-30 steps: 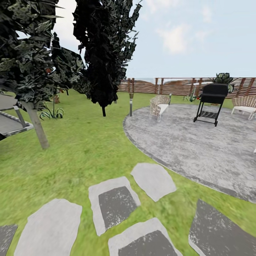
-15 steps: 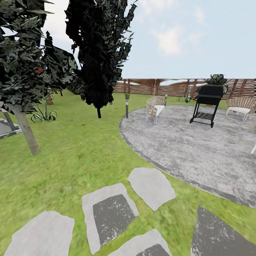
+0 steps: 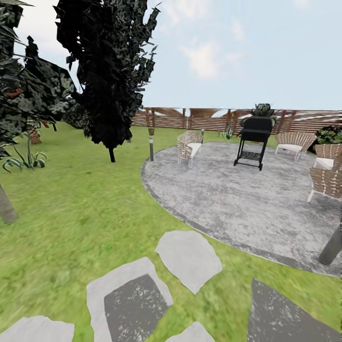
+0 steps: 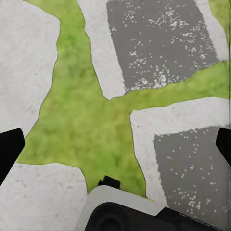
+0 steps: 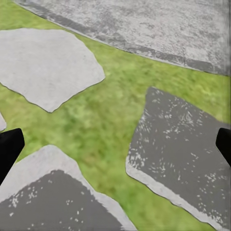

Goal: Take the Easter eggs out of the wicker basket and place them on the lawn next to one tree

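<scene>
Both grippers, left (image 4: pixel 115 144) and right (image 5: pixel 115 144), are spread wide and empty above stepping stones (image 3: pixel 187 259) set in the lawn (image 3: pixel 95 199); a pale tree trunk (image 3: pixel 6 209) is seen at the far left

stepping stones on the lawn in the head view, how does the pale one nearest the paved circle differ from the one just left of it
The pale stepping stone is plain light grey all over; the left stepping stone has a dark grey centre inside a pale border. The pale one lies nearer the paved circle, the left one nearer the camera. Both are flat, irregular slabs set in the lawn.
</scene>
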### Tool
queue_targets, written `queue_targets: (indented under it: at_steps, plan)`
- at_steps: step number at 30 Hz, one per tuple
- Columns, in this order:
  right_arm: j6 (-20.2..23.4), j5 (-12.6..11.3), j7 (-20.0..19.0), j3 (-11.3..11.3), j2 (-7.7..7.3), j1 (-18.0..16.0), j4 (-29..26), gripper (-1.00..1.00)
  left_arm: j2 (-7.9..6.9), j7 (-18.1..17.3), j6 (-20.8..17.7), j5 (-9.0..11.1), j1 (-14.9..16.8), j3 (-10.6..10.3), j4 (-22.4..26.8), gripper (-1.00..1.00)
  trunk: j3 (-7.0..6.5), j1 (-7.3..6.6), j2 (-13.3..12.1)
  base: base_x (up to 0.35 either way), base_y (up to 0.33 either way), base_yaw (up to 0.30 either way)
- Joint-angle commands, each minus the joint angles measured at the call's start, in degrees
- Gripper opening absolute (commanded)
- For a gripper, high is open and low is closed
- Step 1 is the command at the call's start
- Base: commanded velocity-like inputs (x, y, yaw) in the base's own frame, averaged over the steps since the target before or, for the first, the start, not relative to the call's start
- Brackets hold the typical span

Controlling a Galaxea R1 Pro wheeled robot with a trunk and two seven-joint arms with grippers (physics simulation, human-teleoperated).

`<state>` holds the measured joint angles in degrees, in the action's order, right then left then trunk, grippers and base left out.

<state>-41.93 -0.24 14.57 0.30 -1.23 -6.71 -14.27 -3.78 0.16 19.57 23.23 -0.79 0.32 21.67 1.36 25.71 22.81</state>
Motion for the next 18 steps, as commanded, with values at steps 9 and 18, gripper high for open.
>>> queue_targets:
  at_steps: [9,18]
  plan:
    - [-0.23,0.06,0.11,0.05,0.0,-0.06,0.14,1.0,0.0,0.02,0.03,0.18,-0.01,0.02,0.12,1.0,-0.1,0.07,0.11,0.328,0.0,-0.276]
    - [-0.18,0.15,0.11,0.13,0.12,-0.06,0.21,1.0,0.0,0.02,0.03,0.3,-0.04,0.03,0.12,1.0,-0.4,0.07,0.11,0.328,0.0,-0.279]
